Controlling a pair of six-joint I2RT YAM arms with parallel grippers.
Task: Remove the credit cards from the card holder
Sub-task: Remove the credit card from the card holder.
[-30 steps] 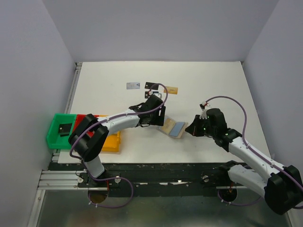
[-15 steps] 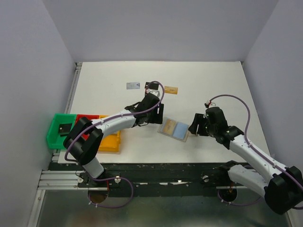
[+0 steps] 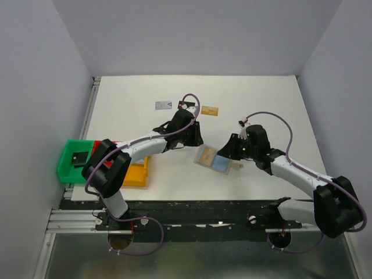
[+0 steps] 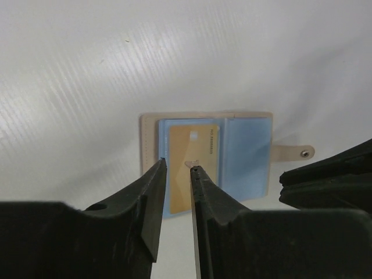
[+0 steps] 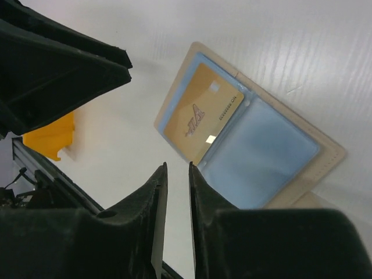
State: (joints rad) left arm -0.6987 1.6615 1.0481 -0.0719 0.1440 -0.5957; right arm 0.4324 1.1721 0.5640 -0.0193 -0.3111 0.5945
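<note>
Near the middle of the worktop (image 3: 261, 99) the card holder (image 5: 261, 145) is lying open and flat, with both light-blue panels facing up. The left arm stretches from its near-left base out to the right. Its wrist is tipped down just on the far-left side of the holder. The left gripper (image 4: 177, 165) hovers over the left panel, jaws pinched down to a slim gap with nothing between them. The tips don't touch the card underneath.

The right arm comes in from the near right and bends left, so the right gripper (image 5: 177, 165) sits at the holder's right side. Same deal there: jaws nearly together, narrow slit, empty.

Card count:
- One orange-gold card (image 4: 195, 145) is tucked in the left panel.
- One more gold card (image 3: 210, 110) is loose on the far side.
- One silvery-white card (image 3: 164, 105) lies left of that.
- The dark bits between those two are mixed up with the left arm's cable, so no count there.

Three bins sit at the near left: green (image 3: 67, 168), red (image 3: 103, 143) and yellow (image 3: 136, 177).
</note>
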